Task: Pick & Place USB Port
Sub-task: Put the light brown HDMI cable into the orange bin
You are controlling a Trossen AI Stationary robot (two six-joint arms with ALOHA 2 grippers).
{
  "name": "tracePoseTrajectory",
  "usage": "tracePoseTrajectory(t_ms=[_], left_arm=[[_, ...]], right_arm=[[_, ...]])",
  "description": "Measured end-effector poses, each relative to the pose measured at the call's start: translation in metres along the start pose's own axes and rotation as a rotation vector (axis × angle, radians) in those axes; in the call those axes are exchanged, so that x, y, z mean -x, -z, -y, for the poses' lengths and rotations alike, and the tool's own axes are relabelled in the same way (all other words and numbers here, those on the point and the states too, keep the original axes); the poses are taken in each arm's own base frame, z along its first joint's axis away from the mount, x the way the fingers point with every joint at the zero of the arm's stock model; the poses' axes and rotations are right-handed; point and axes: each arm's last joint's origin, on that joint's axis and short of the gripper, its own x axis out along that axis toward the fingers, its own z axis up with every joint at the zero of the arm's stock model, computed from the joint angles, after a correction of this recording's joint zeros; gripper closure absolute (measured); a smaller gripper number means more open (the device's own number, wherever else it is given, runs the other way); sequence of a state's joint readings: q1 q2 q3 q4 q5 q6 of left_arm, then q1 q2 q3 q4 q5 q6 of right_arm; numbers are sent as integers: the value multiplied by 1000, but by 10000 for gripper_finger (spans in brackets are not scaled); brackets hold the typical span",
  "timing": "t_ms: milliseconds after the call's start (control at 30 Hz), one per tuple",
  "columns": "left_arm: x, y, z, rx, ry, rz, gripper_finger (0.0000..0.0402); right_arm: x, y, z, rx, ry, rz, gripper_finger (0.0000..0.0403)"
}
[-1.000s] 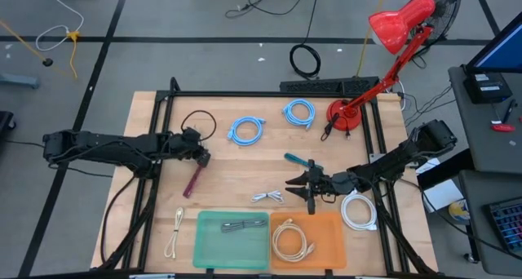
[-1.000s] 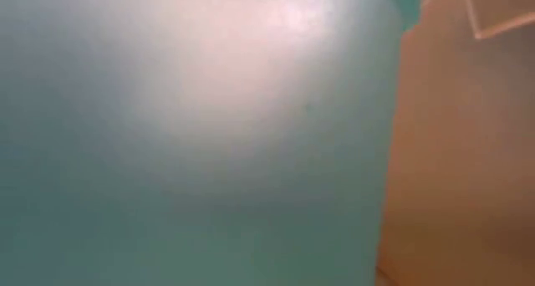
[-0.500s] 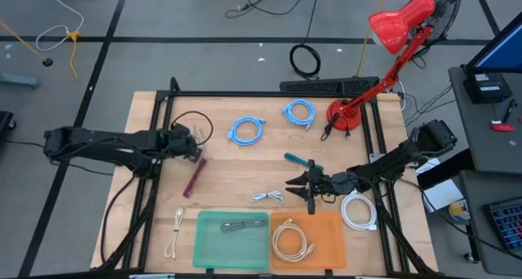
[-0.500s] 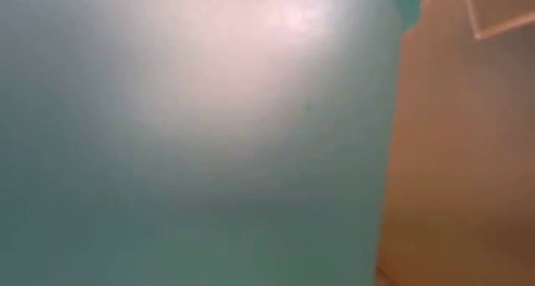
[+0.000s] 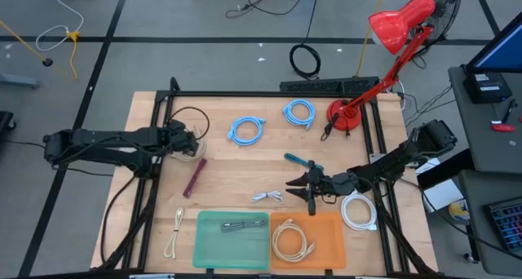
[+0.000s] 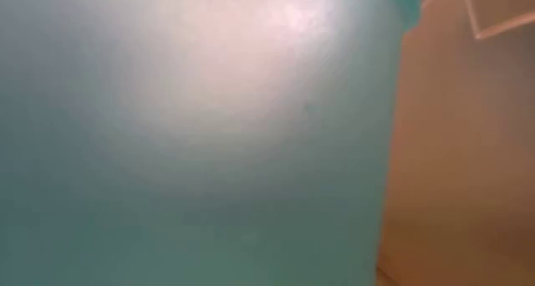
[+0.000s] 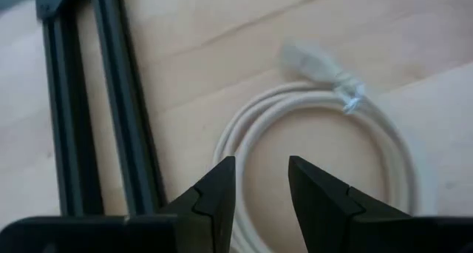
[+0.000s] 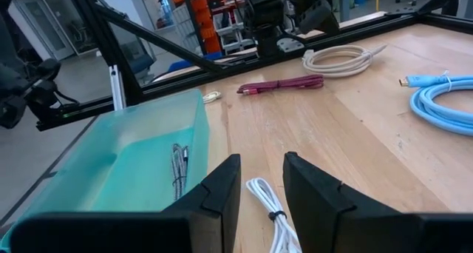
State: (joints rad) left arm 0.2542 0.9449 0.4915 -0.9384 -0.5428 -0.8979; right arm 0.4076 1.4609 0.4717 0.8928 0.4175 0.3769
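High view shows the left gripper (image 5: 194, 142) has drawn back from the maroon cable (image 5: 194, 178), now lying loose beyond the green bin (image 5: 232, 238), jaws apart over a white coiled cable (image 7: 318, 146). Right gripper (image 5: 300, 186), jaws apart and empty, waits near that bin. Bin walls fill the low view.
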Motion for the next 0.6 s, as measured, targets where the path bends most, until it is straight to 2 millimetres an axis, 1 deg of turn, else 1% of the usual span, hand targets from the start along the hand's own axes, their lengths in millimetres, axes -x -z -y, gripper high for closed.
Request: tracePoseTrajectory(t_ms=[200, 467, 600], left_arm=[[-18, -7, -1, 12, -72, -106, 272], [-45, -17, 10, -28, -38, -199, 272], [-58, -19, 9, -46, -95, -234, 272]], right_arm=[[0, 1, 0, 19, 2, -5, 310], [0, 1, 0, 26, 2, -7, 310], [0, 1, 0, 28, 2, -11, 310]])
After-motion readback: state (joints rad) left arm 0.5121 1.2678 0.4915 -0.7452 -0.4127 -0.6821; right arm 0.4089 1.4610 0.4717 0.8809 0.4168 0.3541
